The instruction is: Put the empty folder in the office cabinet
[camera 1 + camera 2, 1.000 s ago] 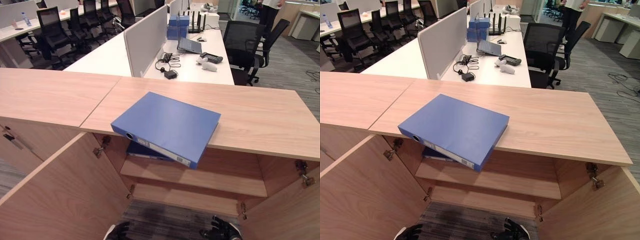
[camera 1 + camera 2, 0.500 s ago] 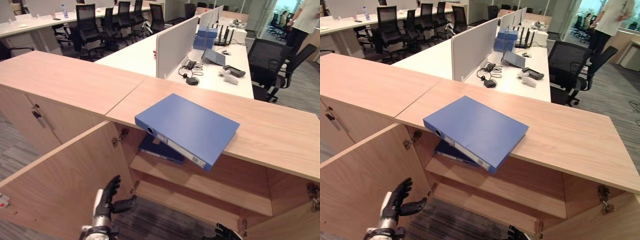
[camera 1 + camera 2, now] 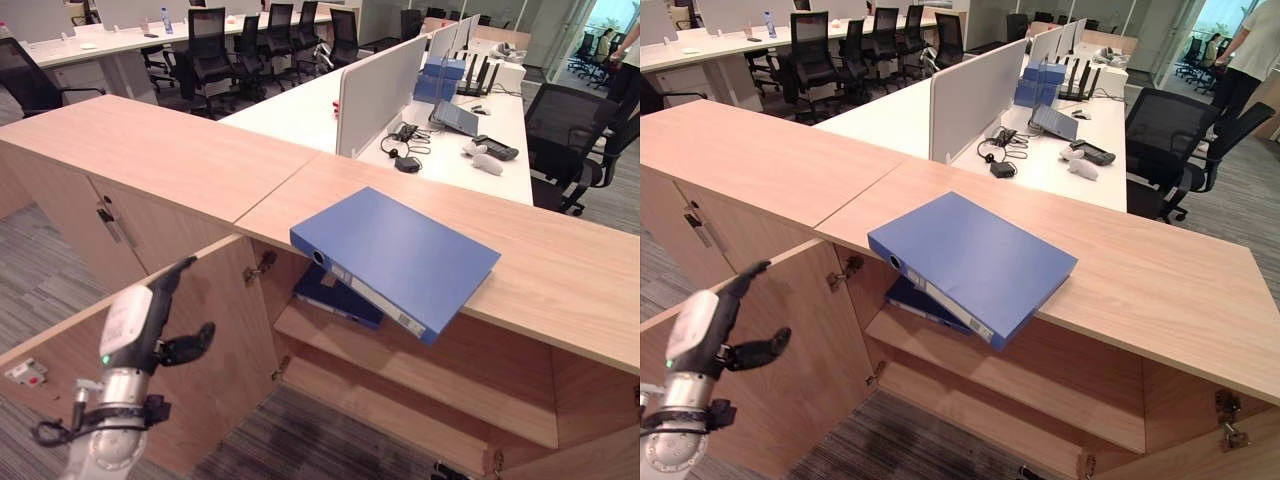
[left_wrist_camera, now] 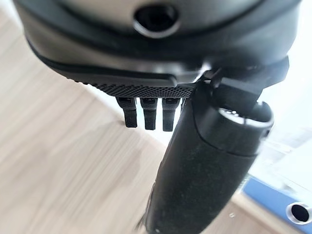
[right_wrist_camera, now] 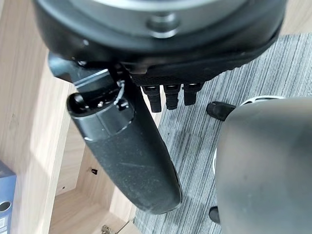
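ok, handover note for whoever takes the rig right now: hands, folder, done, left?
Left hand: raised in front of the open left cabinet door, fingers straight, holding nothing.
Right hand: low in front of the cabinet, fingers straight, holding nothing.
Folder: blue, lying flat on the cabinet top, spine corner overhanging the front edge. A second folder already lies on the upper shelf inside.
Done: cabinet doors are open.
Left: grasp the folder, bring it down and put it on a shelf.

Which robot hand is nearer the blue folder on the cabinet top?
Left. The left robot hand is raised by the open door, beside the blue folder; the right robot hand hangs low in front of the cabinet.
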